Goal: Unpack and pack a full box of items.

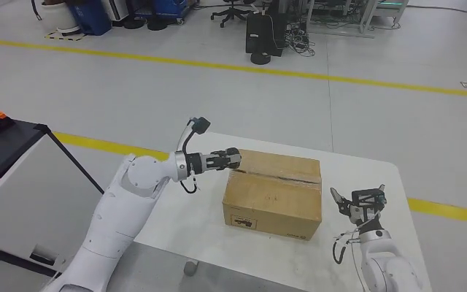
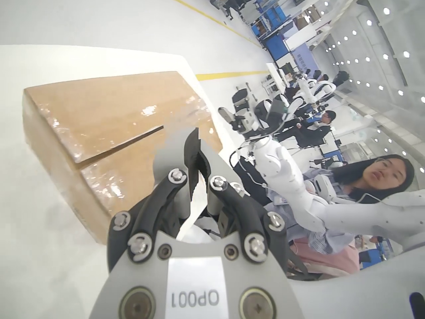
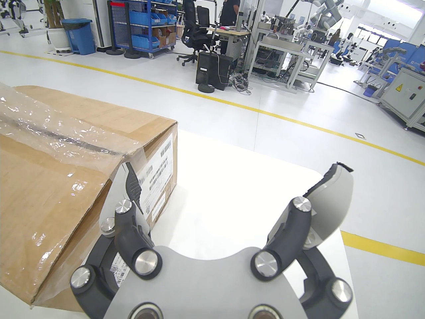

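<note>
Here the closed left claw (image 1: 235, 156) hangs by the box (image 1: 273, 198) edge.

The box (image 1: 273, 197) is matt brown cardboard, its top seam covered by glossy, wrinkled clear tape (image 3: 49, 131). A white paper label (image 3: 161, 170) sticks to 1 end. The table (image 1: 357, 164) is smooth and white with a faint sheen. The left gripper (image 2: 195, 146) and right gripper (image 3: 232, 170) have satin grey metal plates, shiny screws, black plastic links and ribbed dark pads (image 3: 132, 179).
</note>
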Tool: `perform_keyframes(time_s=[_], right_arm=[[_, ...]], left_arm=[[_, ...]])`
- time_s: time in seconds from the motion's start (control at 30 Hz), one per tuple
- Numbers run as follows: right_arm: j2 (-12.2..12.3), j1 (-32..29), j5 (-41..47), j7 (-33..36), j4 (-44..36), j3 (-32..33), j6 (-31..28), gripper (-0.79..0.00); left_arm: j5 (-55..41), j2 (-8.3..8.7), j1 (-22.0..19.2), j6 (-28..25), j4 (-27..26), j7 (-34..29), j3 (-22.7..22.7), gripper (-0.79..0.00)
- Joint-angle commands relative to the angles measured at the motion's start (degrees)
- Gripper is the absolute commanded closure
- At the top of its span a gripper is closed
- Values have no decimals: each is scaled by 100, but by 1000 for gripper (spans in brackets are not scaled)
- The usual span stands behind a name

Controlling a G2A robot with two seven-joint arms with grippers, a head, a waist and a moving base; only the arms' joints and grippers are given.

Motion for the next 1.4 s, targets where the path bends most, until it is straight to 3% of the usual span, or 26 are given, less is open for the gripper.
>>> perform_keyframes(time_s=[0.0, 0.3, 0.53, 0.83, 1.07, 1.37], right_arm=[[0, 0, 0, 0, 0, 0, 0, -785], [0, 0, 0, 0, 0, 0, 0, -785], [-3, 2, 39, -37, -10, 20, -19, -785], [23, -417, 87, -516, -378, 370, -644, -785], [17, -699, -296, -757, -759, 202, -912, -785], [-25, -721, -957, -1027, -966, -264, -679, -785]], left_arm=[[-206, 1, -45, 175, -215, -119, -4, 0], [-642, -60, -608, 582, -496, -496, 318, 0], [-976, -146, -1084, 758, -154, -517, 590, 0], [-1554, -272, -1547, 717, 98, -608, 913, 0], [-1826, -347, -1808, 862, 223, -350, 1002, 0], [-2021, -379, -1863, 953, 308, -224, 1022, 0]])
